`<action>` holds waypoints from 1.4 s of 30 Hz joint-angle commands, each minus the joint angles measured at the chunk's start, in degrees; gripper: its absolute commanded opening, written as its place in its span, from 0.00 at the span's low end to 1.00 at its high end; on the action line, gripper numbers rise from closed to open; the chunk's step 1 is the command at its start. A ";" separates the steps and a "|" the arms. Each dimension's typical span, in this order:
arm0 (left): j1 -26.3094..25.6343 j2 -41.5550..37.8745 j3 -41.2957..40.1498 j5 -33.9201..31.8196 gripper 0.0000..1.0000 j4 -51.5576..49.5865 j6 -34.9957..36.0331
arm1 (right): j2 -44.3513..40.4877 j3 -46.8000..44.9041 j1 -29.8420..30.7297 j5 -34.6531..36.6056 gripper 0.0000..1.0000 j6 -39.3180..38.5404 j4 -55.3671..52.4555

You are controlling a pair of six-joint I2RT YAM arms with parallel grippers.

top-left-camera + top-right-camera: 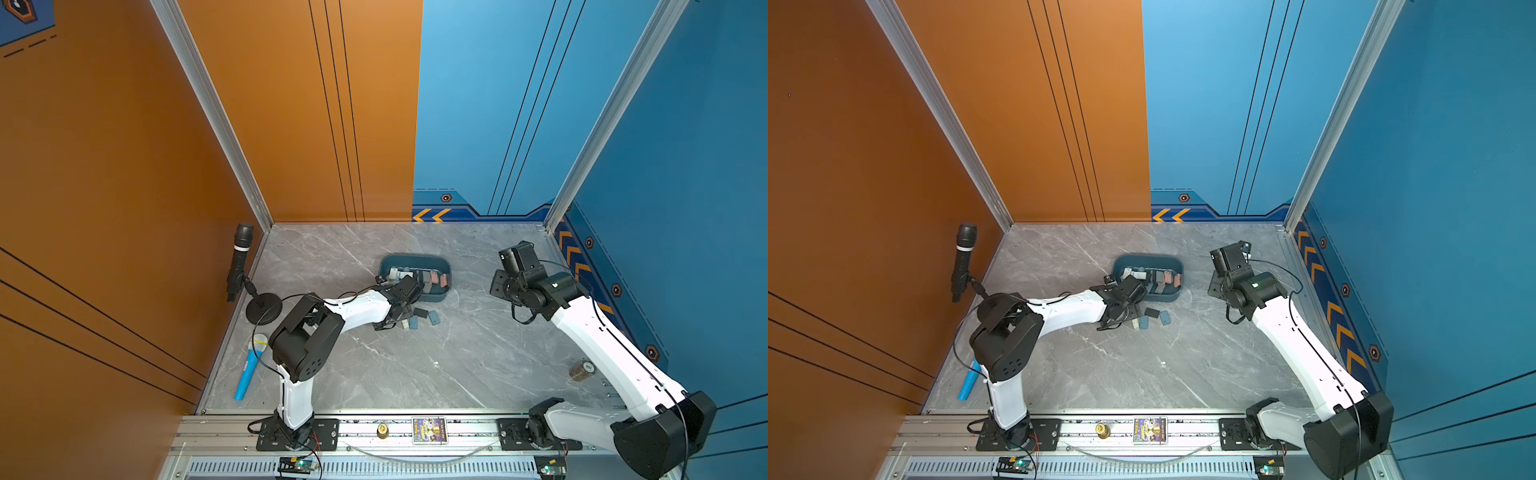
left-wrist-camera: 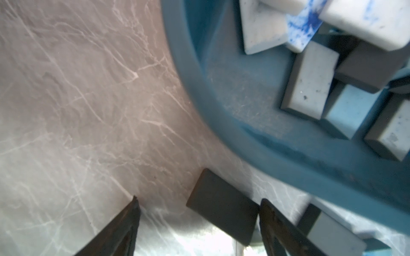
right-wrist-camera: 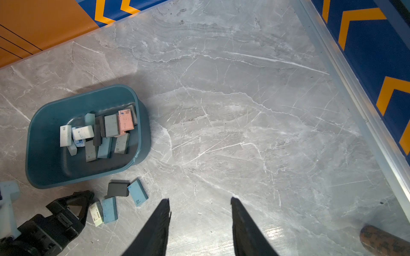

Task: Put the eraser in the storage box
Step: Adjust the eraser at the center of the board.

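The left hand (image 2: 199, 198) is hanging spread wide and empty, its fingers straddling the dark eraser (image 2: 221, 208). That eraser is lying flat on the table (image 2: 77, 99), just outside the storage box (image 2: 310, 168); I cannot tell whether a finger is touching it. The right hand (image 3: 199, 199) is hovering part-open over bare table, holding nothing. A pile of erasers (image 3: 106, 133) is already sitting in the box, while four other loose erasers (image 3: 109, 209) are waiting beside it, so the job looks mostly done.
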 commanded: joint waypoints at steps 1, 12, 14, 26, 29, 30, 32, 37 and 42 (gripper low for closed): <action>1.17 2.09 1.11 0.64 0.84 -0.93 -0.09 | -1.19 -0.76 -0.42 0.58 0.47 1.04 0.65; 2.14 -0.04 -1.40 -0.43 0.73 -2.59 1.76 | -0.96 -1.35 -0.42 -0.30 0.47 1.60 1.44; 2.16 -1.07 -2.44 -0.44 0.71 -2.82 2.05 | -0.93 -1.55 -0.42 -0.56 0.47 1.72 1.74; 2.10 -8.38 -9.06 -1.43 0.70 -4.10 3.92 | -0.67 -2.03 -0.07 -1.44 0.47 2.31 2.76; 2.05 -10.00 -9.10 -1.42 0.74 -4.09 5.79 | -0.50 -2.03 0.09 -1.74 0.47 2.43 3.02; 2.12 -10.47 -9.10 -1.33 0.76 -4.10 6.74 | -0.40 -2.08 0.18 -1.78 0.47 2.53 3.12; 2.13 -11.55 -9.10 -0.95 0.77 -4.09 8.73 | -0.23 -2.07 0.35 -1.84 0.47 2.53 3.22; 2.56 -14.82 -9.10 1.96 0.79 -2.80 16.80 | -0.07 -2.08 0.64 -2.02 0.47 2.53 3.29; 5.16 -17.64 -11.49 11.87 0.79 -0.49 31.51 | -0.25 -2.39 0.72 -2.26 0.47 2.40 3.29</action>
